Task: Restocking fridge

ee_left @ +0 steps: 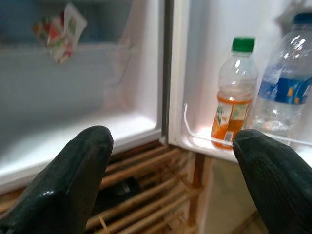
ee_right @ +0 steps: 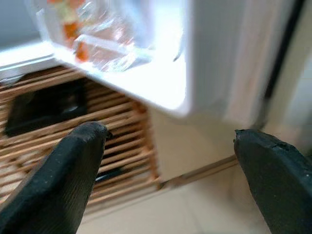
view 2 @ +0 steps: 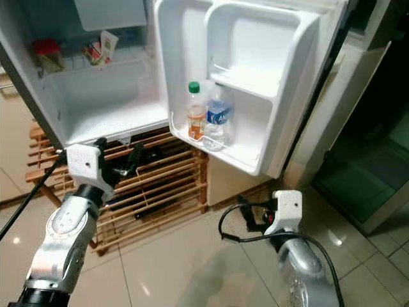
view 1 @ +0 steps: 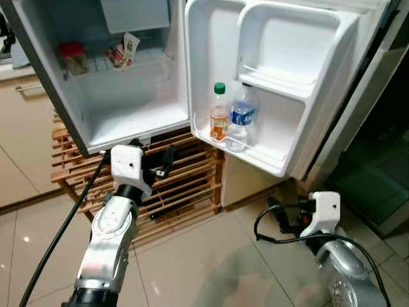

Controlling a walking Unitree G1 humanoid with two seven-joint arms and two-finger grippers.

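As door gapes — juice bottle upright | water bottle upright.

Open fridge; juice bottle and water bottle upright in door shelf.

**Open fridge, wooden rack, tiled floor**

The small fridge is sitting on a slatted wooden rack, which is standing on the glossy tiled floor. Its door is hanging wide open. On the lower door shelf a green-capped bottle of orange drink is standing upright, just beside a clear water bottle with a blue label. Inside, the wire shelf is holding a red-lidded container and some small packets. Something dark is lying within the rack's slats; I cannot tell what it is.
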